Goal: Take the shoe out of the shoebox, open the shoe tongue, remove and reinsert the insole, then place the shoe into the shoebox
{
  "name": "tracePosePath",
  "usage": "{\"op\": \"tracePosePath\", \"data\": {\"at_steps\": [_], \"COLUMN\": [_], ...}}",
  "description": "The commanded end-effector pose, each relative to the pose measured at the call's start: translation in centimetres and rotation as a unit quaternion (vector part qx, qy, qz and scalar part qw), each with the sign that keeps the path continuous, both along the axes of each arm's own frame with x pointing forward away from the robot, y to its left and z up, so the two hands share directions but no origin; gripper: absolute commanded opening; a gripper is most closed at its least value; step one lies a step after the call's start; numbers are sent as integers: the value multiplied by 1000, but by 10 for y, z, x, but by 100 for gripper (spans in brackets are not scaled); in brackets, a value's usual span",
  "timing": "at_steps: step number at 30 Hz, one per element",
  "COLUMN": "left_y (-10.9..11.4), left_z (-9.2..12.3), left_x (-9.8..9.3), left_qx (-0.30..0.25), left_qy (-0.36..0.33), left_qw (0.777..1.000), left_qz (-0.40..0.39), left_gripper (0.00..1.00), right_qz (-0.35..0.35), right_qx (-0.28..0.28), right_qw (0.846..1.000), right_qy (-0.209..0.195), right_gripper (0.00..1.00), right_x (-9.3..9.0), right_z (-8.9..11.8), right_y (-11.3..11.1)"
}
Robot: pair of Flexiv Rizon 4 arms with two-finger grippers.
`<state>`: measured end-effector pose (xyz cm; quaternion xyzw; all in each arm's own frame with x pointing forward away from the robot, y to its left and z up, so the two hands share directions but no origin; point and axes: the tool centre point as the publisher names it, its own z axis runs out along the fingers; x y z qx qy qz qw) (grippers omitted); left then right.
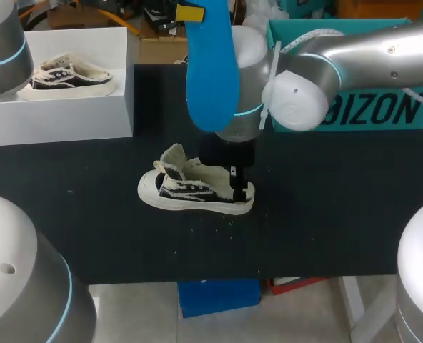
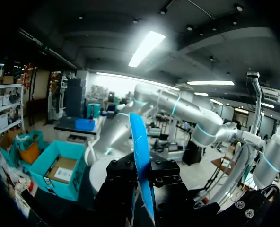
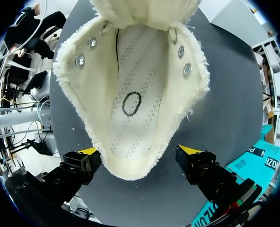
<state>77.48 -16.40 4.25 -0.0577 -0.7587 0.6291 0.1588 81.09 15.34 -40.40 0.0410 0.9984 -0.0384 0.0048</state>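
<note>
A black-and-cream canvas shoe [image 1: 195, 189] lies on its sole on the black table [image 1: 326, 214], toe to the left, with its tongue pulled up. My right gripper [image 1: 234, 187] hangs over the heel. In the right wrist view it [image 3: 139, 151] stands open, with a yellow-tipped finger [image 3: 89, 152] on each side of the heel of the shoe [image 3: 130, 99], whose bare inside shows. The blue insole [image 1: 211, 71] is raised high above the table, pinched at its upper end by my left gripper [image 1: 190, 12]. In the left wrist view the insole [image 2: 141, 156] stands edge-on between that gripper's [image 2: 142, 182] black jaws.
A white shoebox [image 1: 61, 118] stands at the back left with a second matching shoe [image 1: 72, 75] inside. A teal box [image 1: 372, 111] stands at the back right behind my right arm [image 1: 369, 53].
</note>
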Motion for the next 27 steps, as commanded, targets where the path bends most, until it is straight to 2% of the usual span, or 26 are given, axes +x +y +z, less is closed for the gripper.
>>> {"op": "tracePosePath", "data": {"at_steps": [1, 27], "left_y": [-1, -1], "left_z": [0, 0], "left_x": [0, 0], "left_qx": [1, 1], "left_qy": [0, 0], "left_qw": [1000, 1000], "left_qz": [0, 0], "left_gripper": [0, 0], "right_qz": [-1, 5], "right_qx": [-60, -46], "right_qw": [998, 999], "right_qy": [3, -1], "right_gripper": [100, 100], "right_x": [1, 1], "right_z": [-1, -4], "right_y": [6, 16]}}
